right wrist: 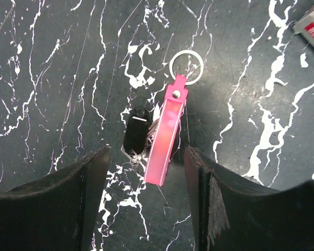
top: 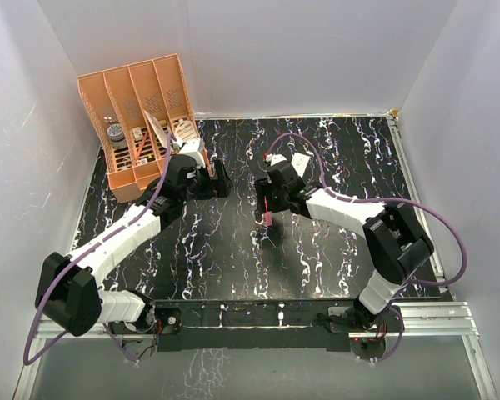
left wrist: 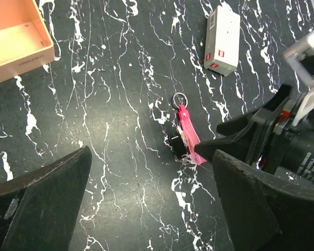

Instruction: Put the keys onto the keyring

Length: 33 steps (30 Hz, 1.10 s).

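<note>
Right gripper [right wrist: 146,157] hangs over the middle of the table [top: 233,267]. Its fingers [right wrist: 91,178] stand apart, one on either side of the keyring [right wrist: 167,130] and the key [right wrist: 137,137]. I see a gap between each finger and the items, so nothing is clamped.

The keyring lies flat on the table. Its pink strip has one end between the right fingers, and its round metal ring is at the other end, away from them. The dark-headed key lies just beside the strip, on its left in the right wrist view. They lie very close, and I cannot tell whether they are linked.

Left gripper [left wrist: 152,162] is left of the keyring, nearer the organizer [top: 142,117]. Its fingers [left wrist: 47,204] are spread wide and hold nothing. In its wrist view the keyring shows between and beyond its tips.

A white box [left wrist: 221,39] with a red mark lies on the table beyond and right of the keyring, apart from it. The orange organizer stands at the far left corner.
</note>
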### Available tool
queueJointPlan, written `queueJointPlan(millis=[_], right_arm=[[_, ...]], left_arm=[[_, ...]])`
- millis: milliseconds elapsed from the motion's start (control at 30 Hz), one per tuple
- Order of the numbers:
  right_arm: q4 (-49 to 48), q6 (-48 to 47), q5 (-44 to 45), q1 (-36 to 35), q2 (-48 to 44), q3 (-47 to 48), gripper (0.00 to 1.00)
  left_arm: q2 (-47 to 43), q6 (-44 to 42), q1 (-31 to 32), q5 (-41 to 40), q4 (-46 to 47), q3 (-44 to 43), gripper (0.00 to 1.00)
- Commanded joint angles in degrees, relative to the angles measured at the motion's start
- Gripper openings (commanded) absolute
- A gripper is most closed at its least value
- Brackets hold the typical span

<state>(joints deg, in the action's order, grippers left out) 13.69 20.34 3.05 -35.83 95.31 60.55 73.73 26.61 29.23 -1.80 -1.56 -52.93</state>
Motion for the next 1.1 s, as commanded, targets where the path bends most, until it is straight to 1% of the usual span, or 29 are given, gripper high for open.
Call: queueJointPlan(millis=[0,200,300,467,600,700,900,1000,1067], right_arm=[[0.3,1.3,0.8,-0.9,0.5,1.6,0.56],[1.3,1.4,1.1,-0.9,2.0,0.4,0.52],[1.7,1.3,1.3,-1.0,3.1,0.2,0.47],[1.4,1.5,0.9,-1.0,4.1,-0.4,0.42],[1.3,1.7,0.7,-1.0,4.1,-0.5,0.41],[1.2,1.7,0.5,-1.0,6.0,-0.5,0.41],[0.7,1.8,-0.2,-1.0,7.6,-0.8,0.38],[0.7,2.0,0.0,-1.0,7.7,-0.8,0.34],[0.8,2.1,0.3,-1.0,7.3,-0.8,0.30]], left_arm=[[-2.5,-0.7,0.6,-3.6,0.7,-1.6,0.99],[-3.1,-1.0,0.8,-4.8,-0.1,-1.5,0.99],[-3.1,-1.2,0.8,-4.9,-0.4,-1.6,0.99],[-2.9,-1.3,0.9,-5.0,-0.2,-1.6,0.99],[-3.0,-1.4,0.9,-4.9,-0.1,-1.6,0.99],[-3.1,-1.5,0.9,-5.0,-0.1,-1.5,0.99],[-3.2,-1.5,0.9,-5.2,-0.2,-1.3,0.99],[-3.3,-1.6,1.0,-5.4,-0.3,-1.2,0.99],[-3.3,-1.6,1.0,-5.6,-0.3,-1.1,0.99]])
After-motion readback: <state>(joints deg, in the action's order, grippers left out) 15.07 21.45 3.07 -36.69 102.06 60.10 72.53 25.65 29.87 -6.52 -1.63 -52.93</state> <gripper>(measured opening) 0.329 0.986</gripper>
